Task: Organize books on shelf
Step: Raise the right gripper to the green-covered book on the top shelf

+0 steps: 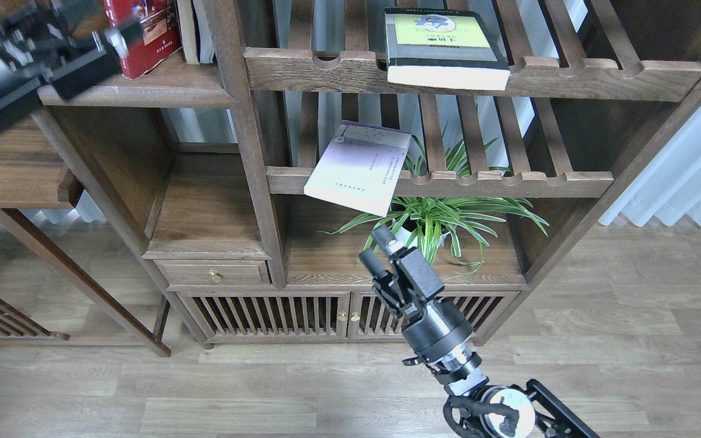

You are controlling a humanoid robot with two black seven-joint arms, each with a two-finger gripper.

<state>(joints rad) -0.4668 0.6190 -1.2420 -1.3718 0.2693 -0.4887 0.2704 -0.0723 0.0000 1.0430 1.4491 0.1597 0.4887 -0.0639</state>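
**One book shelved, two left on the slats**

The shelf (162, 91), the solid dark-brown board at upper left, already carries the red book (146, 33), which stands upright on it beside a few pale spines. The thick yellow-green book (445, 48) lies flat on the top slatted rail, and the thin lavender paperback (359, 173) hangs tilted over the rail below, above a potted plant (442, 219). By my reading about a third is done. The left pincer (110, 52) is blurred at the red book's edge; it is open and not gripping the book. The right pincer (378, 246) hangs just below the paperback, fingers parted, holding nothing
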